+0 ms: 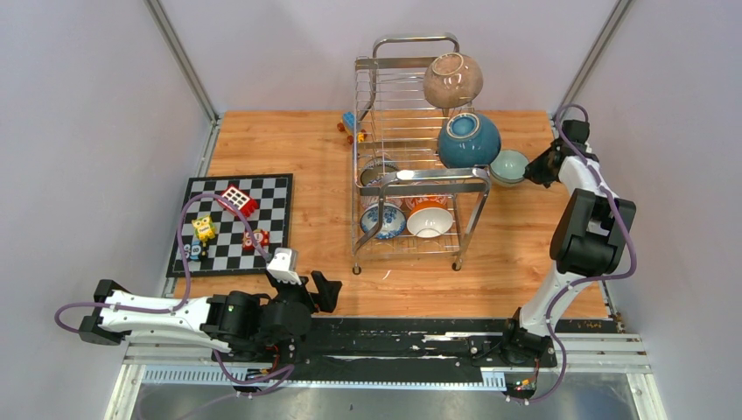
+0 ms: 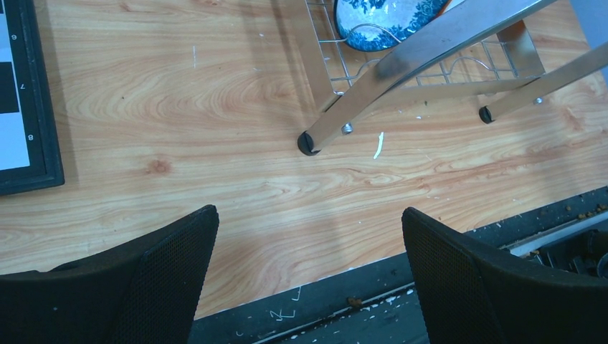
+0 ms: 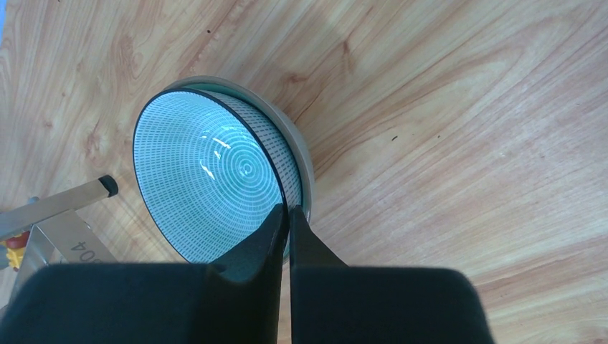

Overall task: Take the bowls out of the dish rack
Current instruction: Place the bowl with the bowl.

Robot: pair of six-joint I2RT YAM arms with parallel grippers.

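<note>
The chrome dish rack (image 1: pixel 398 105) stands mid-table. A speckled brown bowl (image 1: pixel 452 80) and a dark teal bowl (image 1: pixel 469 140) sit on its upper right side. A blue-white bowl (image 1: pixel 382 220) and an orange-white bowl (image 1: pixel 430 220) lie on the lower tier; the blue-white one shows in the left wrist view (image 2: pixel 387 18). My right gripper (image 3: pixel 288 209) is shut on the dark rim of a mint bowl with fine line pattern (image 3: pixel 208 179). That bowl rests tilted inside a pale green bowl (image 3: pixel 302 154) on the table, right of the rack (image 1: pixel 508 166). My left gripper (image 2: pixel 308 276) is open and empty by the table's near edge.
A black-and-white chequered board (image 1: pixel 233 223) with coloured toy blocks (image 1: pixel 238 200) lies at the left. More small toys (image 1: pixel 352 128) sit behind the rack. The rack's front leg (image 2: pixel 310 143) stands ahead of my left gripper. Bare wood lies right of the bowls.
</note>
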